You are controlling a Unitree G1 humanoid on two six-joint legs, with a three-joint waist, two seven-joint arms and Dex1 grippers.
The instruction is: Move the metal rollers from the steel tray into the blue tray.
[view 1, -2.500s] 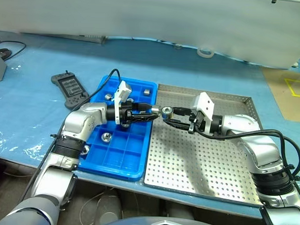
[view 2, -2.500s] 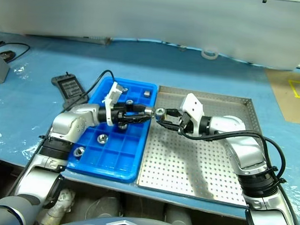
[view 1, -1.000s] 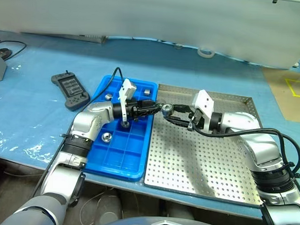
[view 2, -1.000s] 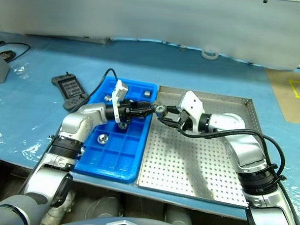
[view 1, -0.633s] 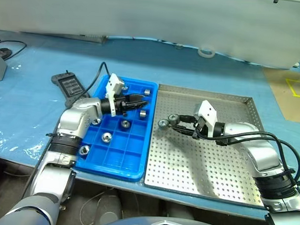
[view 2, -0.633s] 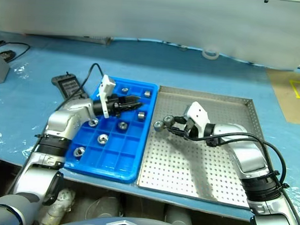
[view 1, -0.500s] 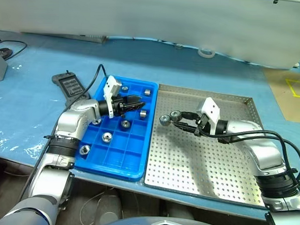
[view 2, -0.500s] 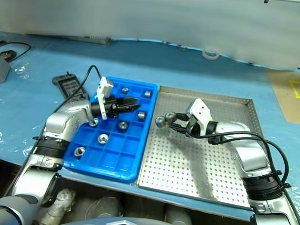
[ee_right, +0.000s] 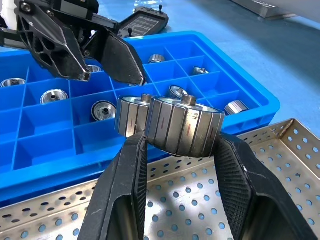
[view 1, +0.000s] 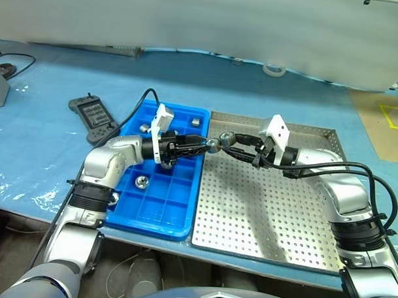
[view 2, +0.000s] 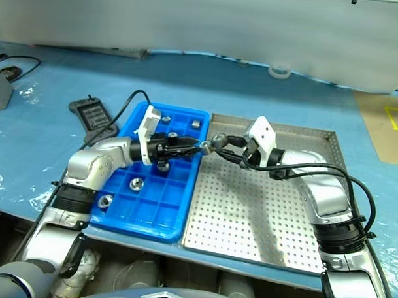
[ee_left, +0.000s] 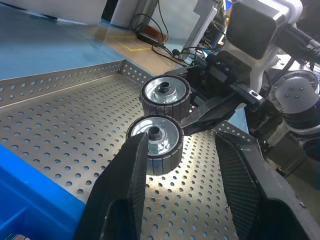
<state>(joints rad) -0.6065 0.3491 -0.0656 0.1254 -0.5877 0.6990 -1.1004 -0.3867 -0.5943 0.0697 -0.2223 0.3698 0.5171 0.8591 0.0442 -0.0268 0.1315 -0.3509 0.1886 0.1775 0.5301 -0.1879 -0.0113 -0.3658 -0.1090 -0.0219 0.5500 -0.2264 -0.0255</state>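
Right gripper point(ee_right: 181, 145) of mine is closed on two metal rollers point(ee_right: 185, 127), its two black fingers pressing on either side of the nearer one. The second roller sits flush against the first, side by side. Each is a ribbed silver cylinder with a small hub at its centre. I hold the pair in the air over the left edge of the steel tray point(view 1: 269, 210), just beside the seam where it meets the blue tray point(view 1: 159, 212), toward the far end of both.

My left gripper point(ee_left: 180, 140) reaches in from the opposite side, level, with its tips right at the pair. Its two fingers stand apart. One fingertip point(ee_left: 137, 150) overlaps the rim of the nearer roller, but I cannot tell whether it touches. The other finger is clear of it.

Outward from there are two trays, side by side and touching, the blue one on my left. In its square compartments I count at least seven more rollers point(ee_right: 102, 107), one to a compartment, and my left gripper hides part of the grid. Beyond the blue tray's left side lies one black handheld controller point(view 1: 92, 116) on the blue table cover point(view 1: 42, 143). One white tape roll point(view 1: 274, 68) sits at the far edge.
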